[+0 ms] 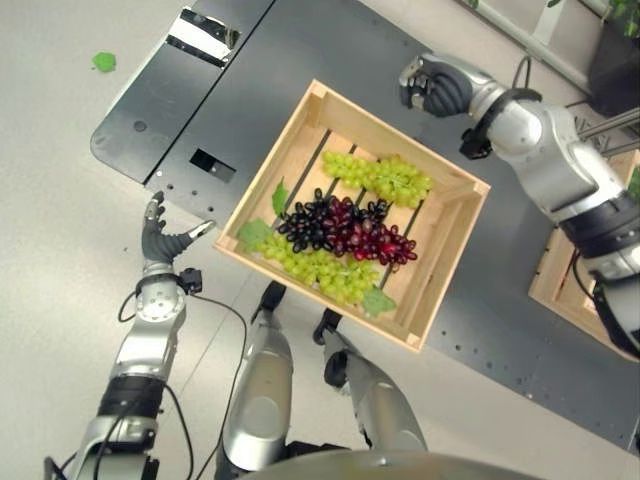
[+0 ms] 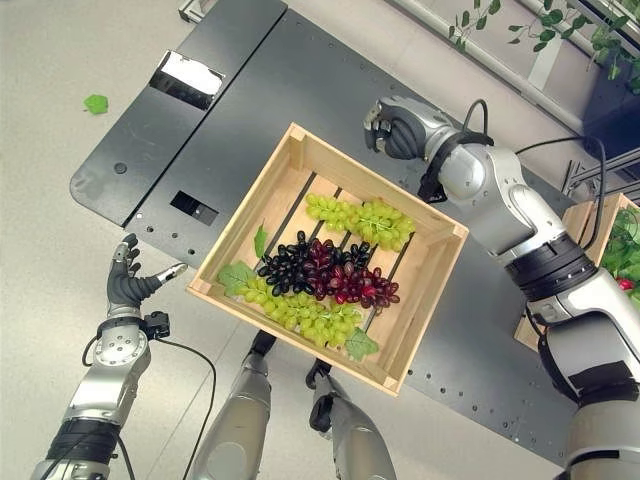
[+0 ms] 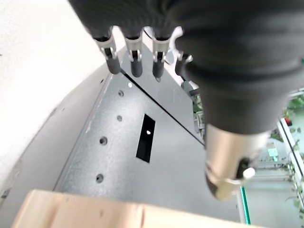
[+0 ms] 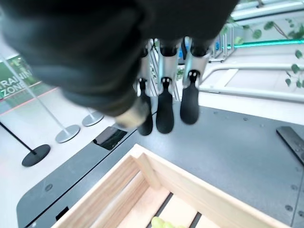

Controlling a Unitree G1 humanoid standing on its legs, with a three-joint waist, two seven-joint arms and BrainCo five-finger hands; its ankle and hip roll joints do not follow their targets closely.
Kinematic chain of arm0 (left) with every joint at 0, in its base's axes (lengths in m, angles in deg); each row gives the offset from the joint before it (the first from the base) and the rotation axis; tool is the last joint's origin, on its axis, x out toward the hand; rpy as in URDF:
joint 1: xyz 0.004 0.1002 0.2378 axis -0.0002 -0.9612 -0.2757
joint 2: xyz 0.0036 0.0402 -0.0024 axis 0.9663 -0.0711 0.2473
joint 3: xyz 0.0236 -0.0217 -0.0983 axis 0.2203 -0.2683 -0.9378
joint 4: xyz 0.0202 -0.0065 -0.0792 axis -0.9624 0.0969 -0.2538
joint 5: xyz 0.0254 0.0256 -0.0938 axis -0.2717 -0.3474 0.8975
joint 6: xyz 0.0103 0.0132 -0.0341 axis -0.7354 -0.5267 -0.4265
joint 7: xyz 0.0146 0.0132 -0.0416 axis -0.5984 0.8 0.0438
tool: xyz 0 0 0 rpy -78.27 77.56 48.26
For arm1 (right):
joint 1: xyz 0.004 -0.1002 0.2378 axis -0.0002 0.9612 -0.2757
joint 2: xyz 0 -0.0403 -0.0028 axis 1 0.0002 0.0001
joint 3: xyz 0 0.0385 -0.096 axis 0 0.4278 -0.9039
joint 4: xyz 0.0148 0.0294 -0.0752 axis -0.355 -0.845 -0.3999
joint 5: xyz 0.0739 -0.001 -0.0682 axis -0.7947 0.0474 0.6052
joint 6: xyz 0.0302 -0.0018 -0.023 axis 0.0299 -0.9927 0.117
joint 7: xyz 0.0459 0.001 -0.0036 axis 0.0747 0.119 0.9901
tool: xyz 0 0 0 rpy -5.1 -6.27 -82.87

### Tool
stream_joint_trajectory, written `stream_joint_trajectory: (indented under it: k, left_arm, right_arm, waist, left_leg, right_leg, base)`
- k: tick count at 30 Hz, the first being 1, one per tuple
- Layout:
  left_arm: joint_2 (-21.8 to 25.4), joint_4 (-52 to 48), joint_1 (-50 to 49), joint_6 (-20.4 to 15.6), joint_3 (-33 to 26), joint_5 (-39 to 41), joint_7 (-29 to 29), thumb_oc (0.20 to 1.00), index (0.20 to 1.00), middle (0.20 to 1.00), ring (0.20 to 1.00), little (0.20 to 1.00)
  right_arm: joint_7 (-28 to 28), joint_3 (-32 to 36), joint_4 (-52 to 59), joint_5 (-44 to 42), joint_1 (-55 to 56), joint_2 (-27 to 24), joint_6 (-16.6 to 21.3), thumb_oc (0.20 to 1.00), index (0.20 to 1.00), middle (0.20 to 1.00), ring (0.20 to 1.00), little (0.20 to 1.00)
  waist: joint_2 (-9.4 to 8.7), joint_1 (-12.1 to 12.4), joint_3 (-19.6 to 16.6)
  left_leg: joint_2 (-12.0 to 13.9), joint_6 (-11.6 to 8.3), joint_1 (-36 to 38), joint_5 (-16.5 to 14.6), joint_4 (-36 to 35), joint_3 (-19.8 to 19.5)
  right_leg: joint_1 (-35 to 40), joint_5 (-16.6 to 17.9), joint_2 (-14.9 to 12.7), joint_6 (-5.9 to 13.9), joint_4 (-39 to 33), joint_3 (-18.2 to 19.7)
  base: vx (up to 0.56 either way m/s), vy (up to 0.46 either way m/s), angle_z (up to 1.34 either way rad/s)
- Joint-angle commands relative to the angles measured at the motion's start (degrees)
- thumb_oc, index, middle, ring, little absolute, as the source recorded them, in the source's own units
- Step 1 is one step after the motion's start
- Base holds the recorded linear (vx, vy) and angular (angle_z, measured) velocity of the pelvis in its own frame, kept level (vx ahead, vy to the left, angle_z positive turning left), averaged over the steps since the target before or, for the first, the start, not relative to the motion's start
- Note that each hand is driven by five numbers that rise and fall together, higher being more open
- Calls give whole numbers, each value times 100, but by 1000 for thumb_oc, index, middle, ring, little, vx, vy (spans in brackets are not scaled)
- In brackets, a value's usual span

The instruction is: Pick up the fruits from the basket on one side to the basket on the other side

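Right hand: I see my right hand (image 2: 398,128) hovering past the crate's far corner, at about 1 o'clock from the fruit; fingers are loosely curled, holding nothing.
Left hand: my left hand (image 1: 160,240) sits off the crate's near-left side, around 8 o'clock, fingers spread and relaxed, empty, just beyond the table (image 1: 300,60) edge.
Fruit location: all the grapes lie inside the wooden crate (image 2: 280,170) in the middle of the dark table; none lifted yet.
Look: a green bunch (image 2: 362,218) at the far side, a dark purple bunch (image 2: 295,262) running into a red bunch (image 2: 362,286) across the middle, another green bunch (image 2: 305,312) on the near side, with a few green leaves (image 2: 232,274) tucked round them.
Second basket: another wooden basket (image 1: 560,285) shows at 3 o'clock, partly behind my right arm.
Handling, my judgement: bunches look light but loose and lumpy, glossy berries likely slippery, soft enough to bruise or shed.
Where to hold: I'd cup a whole bunch around its thickest middle or pinch near the stem end, not single berries.
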Motion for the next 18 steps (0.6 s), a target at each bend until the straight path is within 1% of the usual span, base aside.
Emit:
stream_joint_trajectory:
  k: [1, 4, 8, 14, 18]
  left_arm:
    - [480, -820, -70, -331, -384, -66, -11, 1000, 1000, 1000, 1000, 1000]
    - [485, -796, -58, -315, -354, -76, -26, 1000, 1000, 1000, 1000, 1000]
    - [519, -769, -53, -316, -325, -64, -27, 1000, 1000, 1000, 1000, 1000]
    - [598, -753, 9, -320, -333, 64, 63, 1000, 1000, 1000, 1000, 1000]
    - [590, -733, 40, -331, -313, 206, 156, 1000, 1000, 1000, 1000, 1000]
  right_arm:
    - [195, -158, 497, 64, -581, -241, 134, 1000, 1000, 1000, 1000, 1000]
    - [337, -304, 580, 159, -634, -226, 125, 1000, 1000, 1000, 1000, 1000]
    - [469, -510, 633, 175, -662, -52, 111, 1000, 1000, 1000, 1000, 1000]
    - [346, -669, 421, 205, -791, 229, 48, 1000, 1000, 1000, 1000, 1000]
    - [194, -785, 161, 196, -929, 260, -8, 1000, 1000, 1000, 1000, 1000]
  waist:
    - [-479, 56, 222]
    - [-470, 44, 222]
    - [-453, 32, 222]
    - [-460, 14, 222]
    - [-417, -31, 222]
  left_leg:
    - [-445, 390, -116, 138, -112, 204]
    - [-450, 393, -169, 140, -94, 198]
    - [-445, 392, -285, 129, -25, 173]
    - [-457, 387, -619, 102, 150, 158]
    - [-474, 377, -906, 113, 255, 159]
  right_leg:
    - [49, 94, -310, 535, 395, -10]
    - [9, 100, -302, 531, 396, -15]
    - [-85, 106, -299, 534, 412, -32]
    - [-323, 112, -261, 516, 436, -39]
    - [-552, 119, -251, 498, 488, -68]
  base:
    - [0, 0, 0]
    - [0, 0, 0]
    - [2, -1, 1]
    - [1, -1, 1]
    - [-4, 13, 5]
